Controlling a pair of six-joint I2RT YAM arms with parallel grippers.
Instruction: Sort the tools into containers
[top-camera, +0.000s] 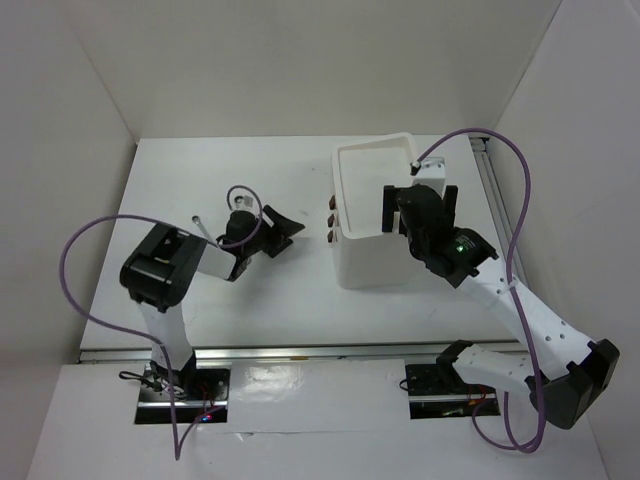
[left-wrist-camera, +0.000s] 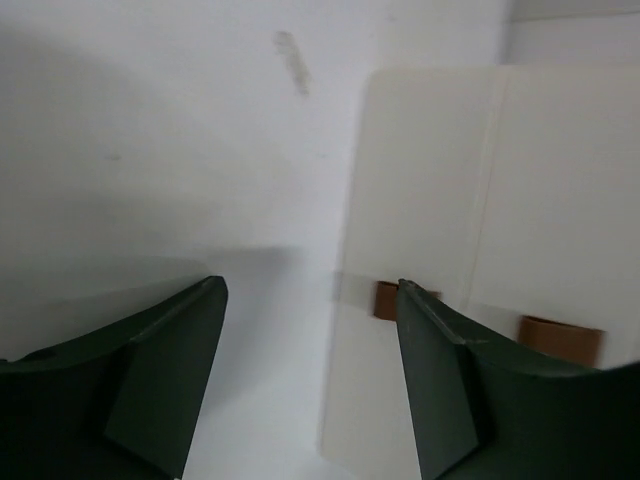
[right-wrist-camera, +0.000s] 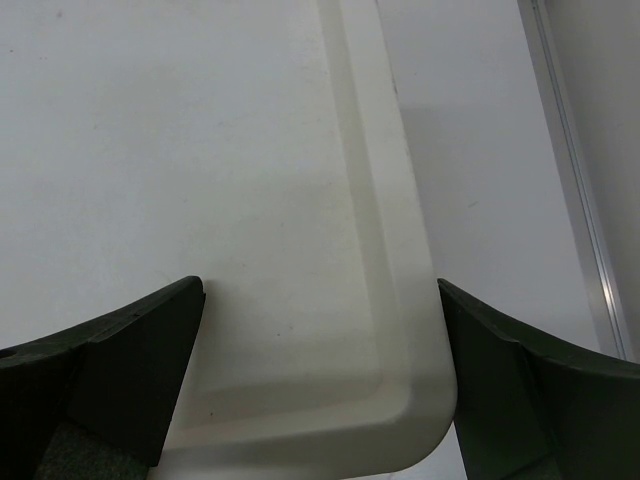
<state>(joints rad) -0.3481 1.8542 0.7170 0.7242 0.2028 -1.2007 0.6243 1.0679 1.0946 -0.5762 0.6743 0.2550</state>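
The containers are one white box unit (top-camera: 362, 262) with a rimmed top tray and dark red-brown drawer handles (top-camera: 330, 216) on its left face. My left gripper (top-camera: 285, 233) hangs open just left of those handles, with nothing between its fingers. In the left wrist view the left gripper (left-wrist-camera: 310, 288) faces the box (left-wrist-camera: 430, 180), and two handles show beside the right finger. My right gripper (top-camera: 419, 207) is open above the tray's right side. In the right wrist view the right gripper (right-wrist-camera: 320, 290) straddles the tray rim (right-wrist-camera: 400, 300). No tool shows plainly.
A thin silver shaft (top-camera: 203, 227) pokes out beside the left arm's wrist; I cannot tell what it is. White walls close in the table on the left, back and right. A metal rail (right-wrist-camera: 575, 180) runs along the table's right edge.
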